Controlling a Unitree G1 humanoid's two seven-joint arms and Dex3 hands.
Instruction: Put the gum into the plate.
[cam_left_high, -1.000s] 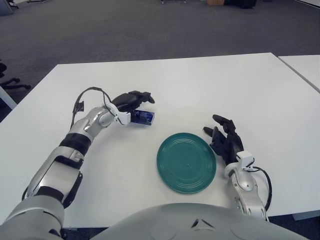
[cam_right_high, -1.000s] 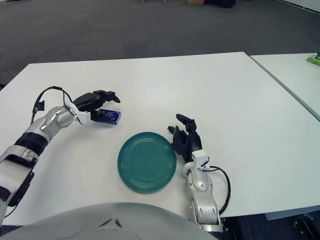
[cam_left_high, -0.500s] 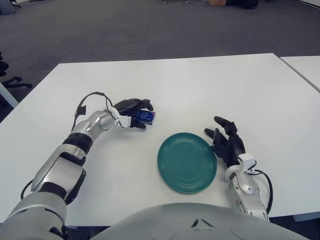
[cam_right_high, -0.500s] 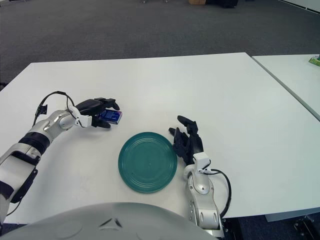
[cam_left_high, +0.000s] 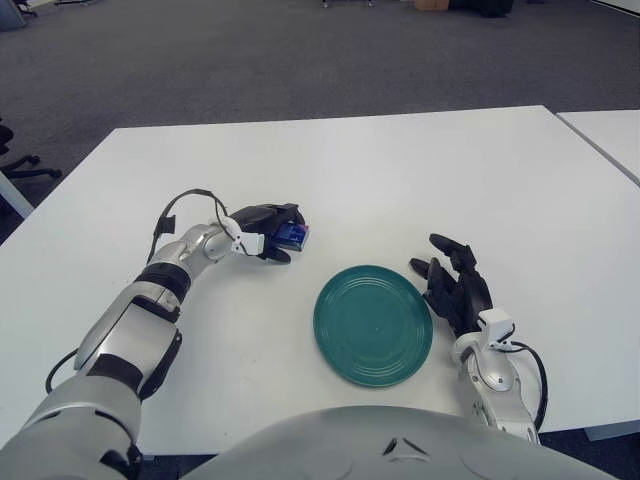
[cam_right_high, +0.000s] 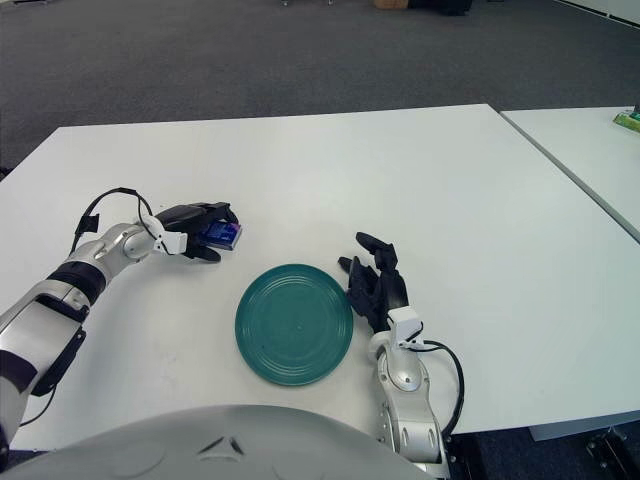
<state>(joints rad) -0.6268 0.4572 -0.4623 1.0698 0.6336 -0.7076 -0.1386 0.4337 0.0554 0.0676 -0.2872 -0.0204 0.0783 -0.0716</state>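
Observation:
The gum is a small blue pack (cam_left_high: 295, 234) on the white table (cam_left_high: 400, 170), left of and a little beyond the green plate (cam_left_high: 373, 324). My left hand (cam_left_high: 266, 231) is curled around the pack, black fingers over its top and thumb under its near side, low at the table surface. In the right eye view the pack (cam_right_high: 222, 234) shows at the hand's tip. The plate has nothing on it. My right hand (cam_left_high: 455, 290) rests on the table just right of the plate, fingers spread, holding nothing.
A second white table (cam_left_high: 610, 135) stands to the right across a narrow gap. Dark carpet floor lies beyond the far edge. A black cable (cam_left_high: 180, 205) loops over my left wrist.
My left hand has come down over the gum pack and its fingers have closed around it. The pack shifted slightly. The right hand has not moved.

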